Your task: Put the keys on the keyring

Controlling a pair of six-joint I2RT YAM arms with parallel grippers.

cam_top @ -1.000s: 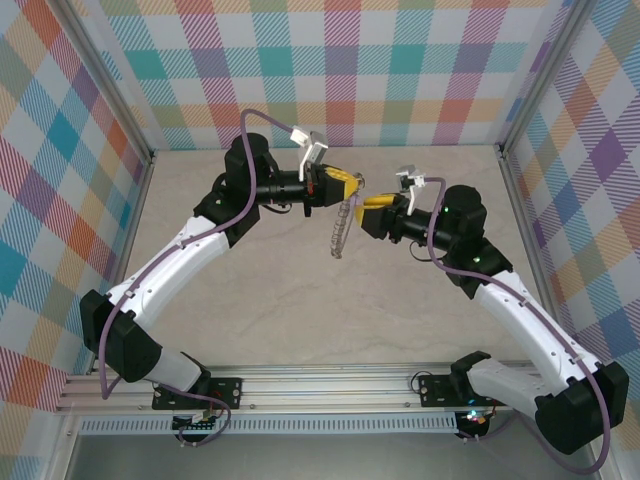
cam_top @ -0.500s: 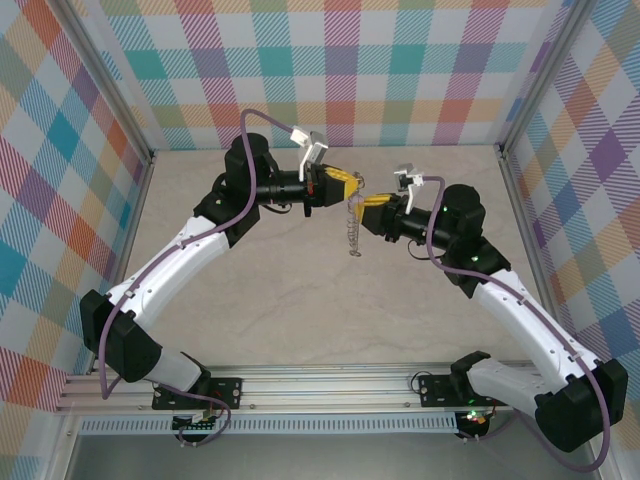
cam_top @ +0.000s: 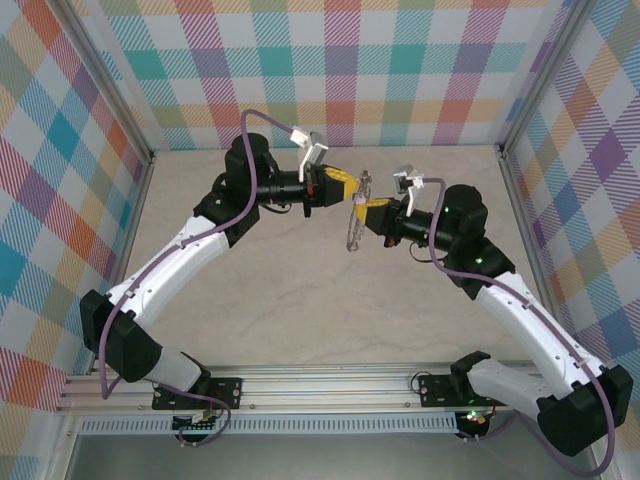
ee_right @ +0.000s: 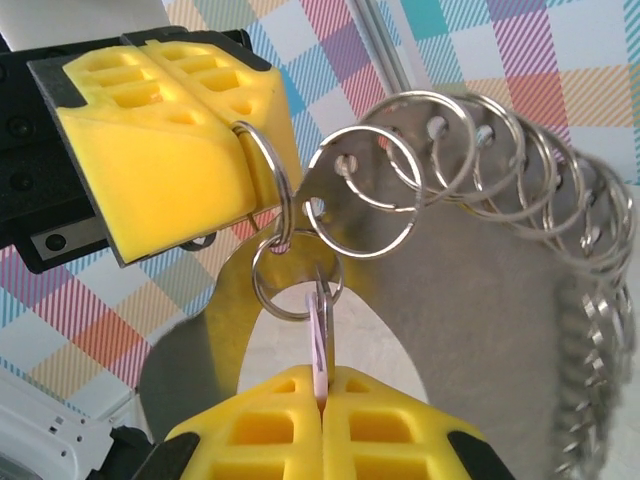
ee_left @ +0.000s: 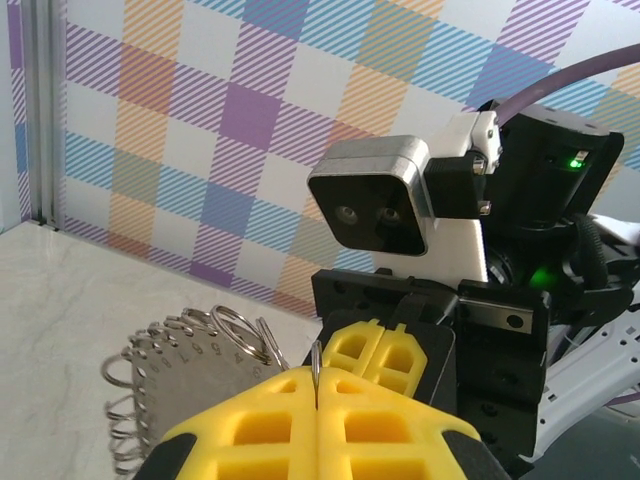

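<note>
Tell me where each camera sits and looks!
Top external: above, behind the arms, looking down at the table; both arms, left gripper and right gripper at the keyring.
Left wrist: on the left arm, facing the right arm; own yellow fingers below.
Right wrist: on the right arm, facing the left gripper; own fingers pinch the key.
Both wrist views share the keyring.

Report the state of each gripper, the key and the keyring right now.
left gripper: shut, pinching one split ring on the rim of the keyring.
right gripper: shut on the key.
key: lilac, edge-on at a small ring; threaded or not, cannot tell.
keyring: held up off the table between both grippers.
</note>
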